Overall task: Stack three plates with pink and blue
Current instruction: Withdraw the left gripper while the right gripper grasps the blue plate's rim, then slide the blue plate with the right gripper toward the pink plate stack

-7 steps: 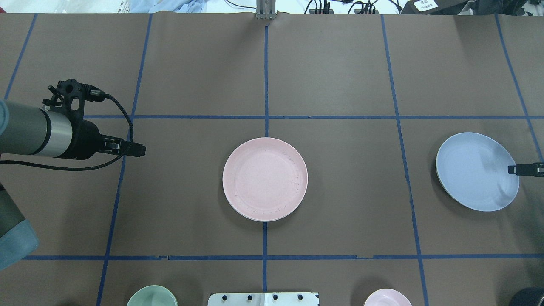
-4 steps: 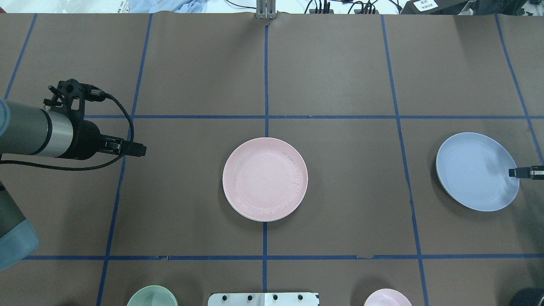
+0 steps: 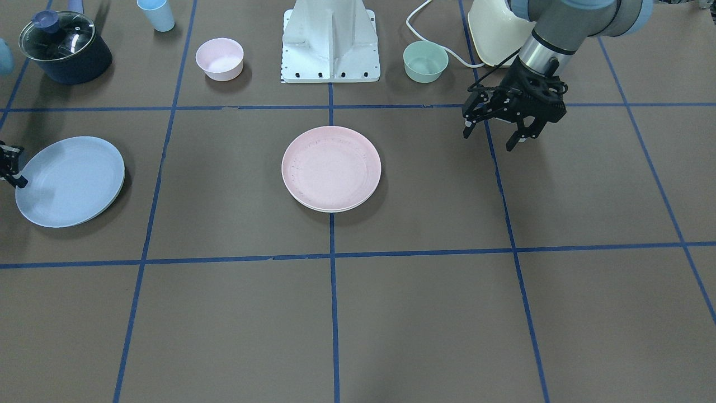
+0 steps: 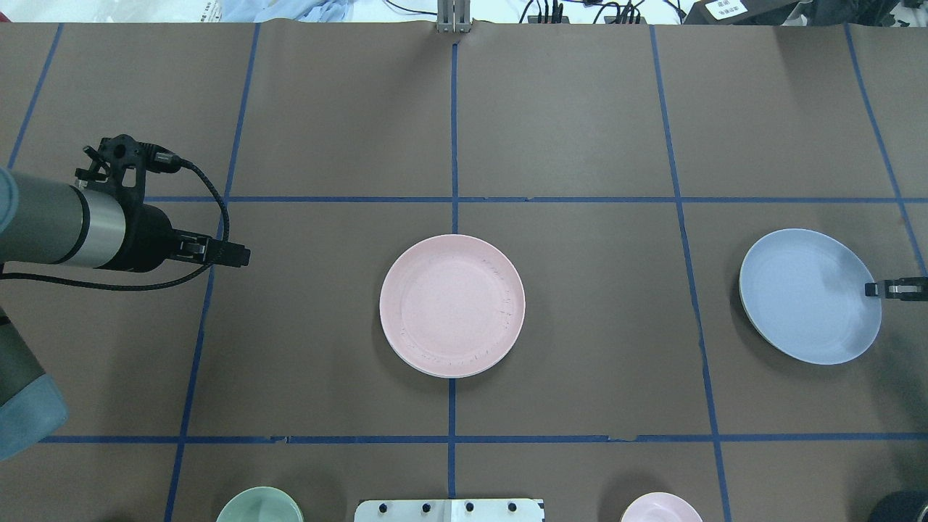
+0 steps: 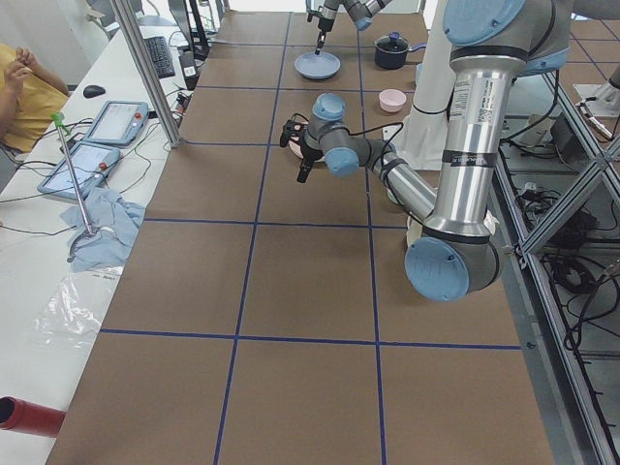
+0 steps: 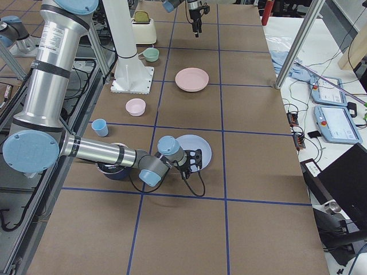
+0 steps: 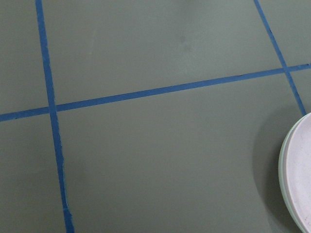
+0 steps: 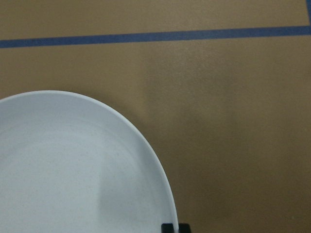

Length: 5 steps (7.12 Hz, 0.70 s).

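**A:** Table (image 4: 580,130) first: where are the plates sitting on it?

**B:** Reading the overhead view as a clock, the pink plate (image 4: 452,305) is lying dead centre. A pale rim is peeking out beneath it, and I am taking that for the cream plate (image 3: 331,211). The blue plate (image 4: 808,296) is resting out at three o'clock, well apart from that pair.

**A:** And the claws?

**B:** The left gripper (image 3: 488,141) is hanging at nine o'clock with its fingers spread, holding nothing. The right gripper (image 4: 873,289) is meeting the blue plate's rim at its three o'clock edge. It is pinching.

**A:** How is that plate going to handle?

**B:** I am guessing light, stiff and matte, so hardly slippery. Being shallow, it is offering only its rim, one finger over and one under. Held loosely, it is likely going to droop or slide.
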Available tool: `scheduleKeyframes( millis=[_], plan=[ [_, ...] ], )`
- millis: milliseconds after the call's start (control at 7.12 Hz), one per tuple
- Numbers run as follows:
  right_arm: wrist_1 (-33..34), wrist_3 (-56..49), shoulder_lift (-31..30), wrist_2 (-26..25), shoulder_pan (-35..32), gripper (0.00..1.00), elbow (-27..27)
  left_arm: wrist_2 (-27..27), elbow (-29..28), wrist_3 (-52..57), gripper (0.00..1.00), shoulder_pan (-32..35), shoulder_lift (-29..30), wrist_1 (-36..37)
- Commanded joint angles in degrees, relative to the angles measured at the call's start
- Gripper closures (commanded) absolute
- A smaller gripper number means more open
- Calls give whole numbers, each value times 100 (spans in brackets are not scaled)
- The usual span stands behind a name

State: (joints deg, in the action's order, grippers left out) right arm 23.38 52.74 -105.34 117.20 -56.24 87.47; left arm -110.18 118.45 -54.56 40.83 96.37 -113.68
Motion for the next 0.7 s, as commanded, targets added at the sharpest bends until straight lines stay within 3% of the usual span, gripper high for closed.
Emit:
scheduleKeyframes(
  millis=[0,281,561],
  plan=[
    [8,-1,458,162,-28,100,199,-47,38,268,0,239,-39,48],
    [61,17,1153,242,-28,100,183,-992,-6,2150,0,1377,-309,336],
    [349,661,2083,391,-28,100,234,-1049,-76,4251,0,2695,-609,1029]
  ],
)
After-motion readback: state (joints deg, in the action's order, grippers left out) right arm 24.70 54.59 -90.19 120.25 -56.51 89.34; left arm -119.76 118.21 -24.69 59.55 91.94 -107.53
